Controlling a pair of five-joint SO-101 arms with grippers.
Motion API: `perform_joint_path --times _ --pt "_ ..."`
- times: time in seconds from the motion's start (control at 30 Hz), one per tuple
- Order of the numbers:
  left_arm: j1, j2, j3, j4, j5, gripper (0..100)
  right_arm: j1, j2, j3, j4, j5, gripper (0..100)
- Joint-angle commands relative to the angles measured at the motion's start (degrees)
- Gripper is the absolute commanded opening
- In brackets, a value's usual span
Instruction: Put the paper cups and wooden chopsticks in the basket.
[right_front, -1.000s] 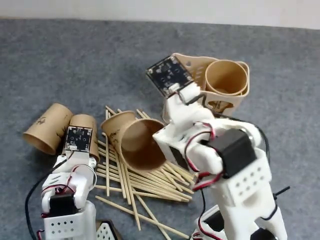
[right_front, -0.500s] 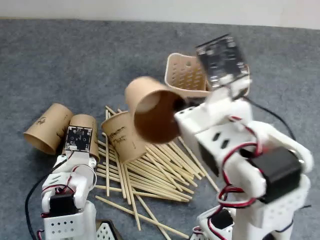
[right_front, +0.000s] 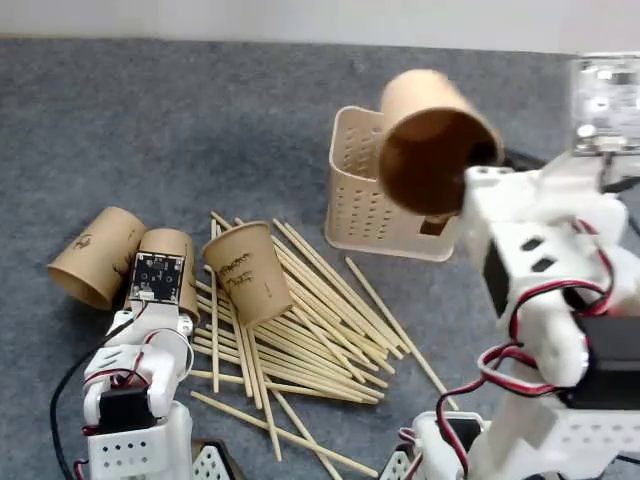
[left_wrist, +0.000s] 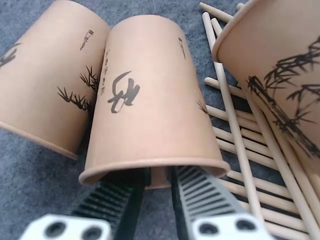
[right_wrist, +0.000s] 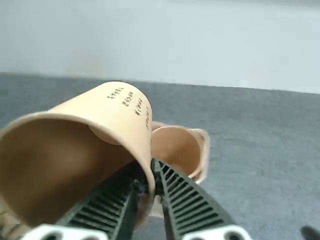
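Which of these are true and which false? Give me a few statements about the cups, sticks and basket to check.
1. The right gripper holds a paper cup by its rim, up in the air. True.
2. The basket is empty. False: another cup sits in it.
3. The chopsticks lie piled on the table. True.
4. The left gripper holds a chopstick. False: it is empty, its parted fingers in the mouth of a tipped cup.

matt paper cups (right_front: 250, 272), bare wooden chopsticks (right_front: 300, 340) and a smooth plastic basket (right_front: 370, 200) on rough grey cloth (right_front: 150, 130)
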Motion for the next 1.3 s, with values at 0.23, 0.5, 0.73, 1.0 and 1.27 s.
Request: perform_joint_path --times 0.23,0.5,0.73,1.0,1.27 --pt "-0.66 -0.48 -0.31 -0.70 0.09 7 5.93 8.13 1.98 -1.89 -0.70 0.6" --pt "-0.66 -0.48 -0.31 -0.70 0.09 7 6.02 15.16 1.89 -1.45 -0.79 0.6" --pt "-0.66 -0.48 -0.31 -0.62 0.09 7 6.02 17.36 1.45 3.56 -0.79 0.6" --pt "-0.57 -0.48 -0.31 -0.62 0.09 7 6.02 17.71 1.80 4.09 -0.70 0.7" --pt "-0.57 -0.48 -0.31 -0.62 0.09 7 5.67 17.71 1.45 3.47 -0.79 12.6"
